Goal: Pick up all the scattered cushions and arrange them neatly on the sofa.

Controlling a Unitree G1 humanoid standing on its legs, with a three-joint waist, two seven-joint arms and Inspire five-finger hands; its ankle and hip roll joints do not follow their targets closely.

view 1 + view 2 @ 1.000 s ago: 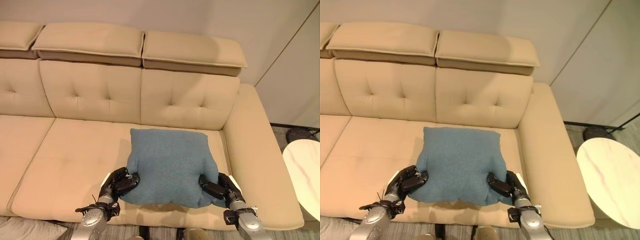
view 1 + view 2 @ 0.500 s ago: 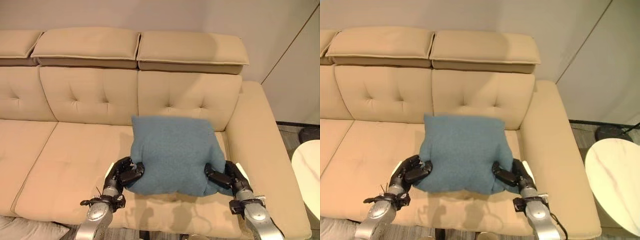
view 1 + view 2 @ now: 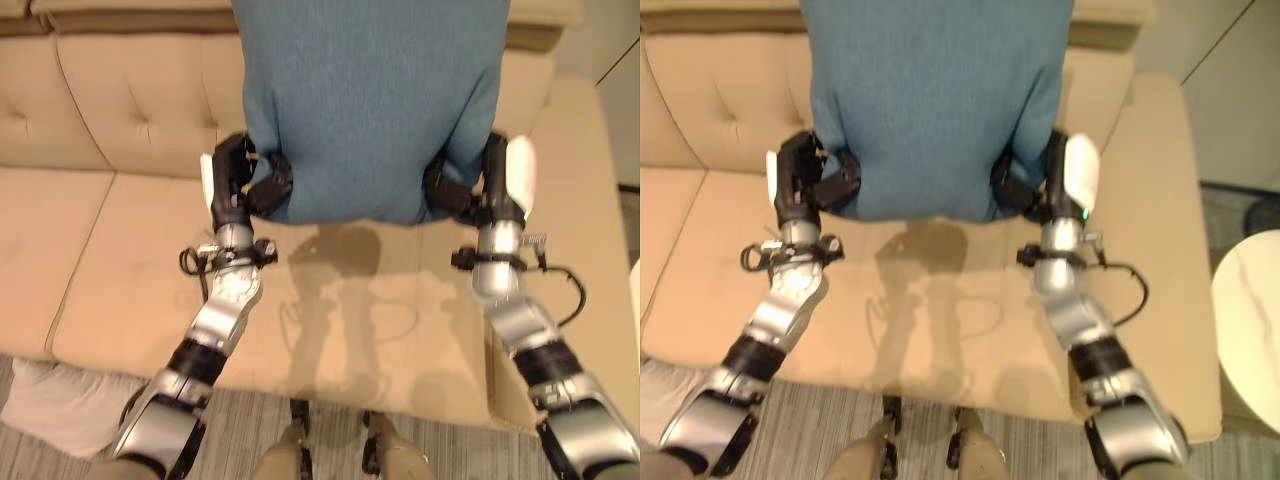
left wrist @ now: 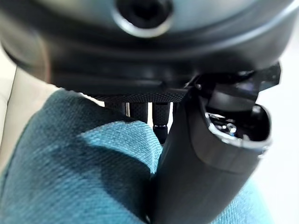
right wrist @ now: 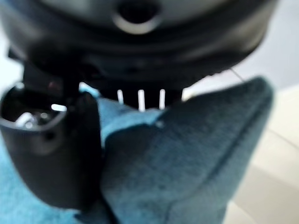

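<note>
Both robot hands, L & R, grip blue cushion above sofa.

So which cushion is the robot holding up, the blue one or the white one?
The blue cushion. The left hand and right hand grip its bottom corners above the sofa, while the white cushion lies on the floor.

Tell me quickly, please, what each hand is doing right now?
Left hand: shut on the lower left corner of the blue cushion.
Right hand: shut on the cushion's lower right corner.
</note>
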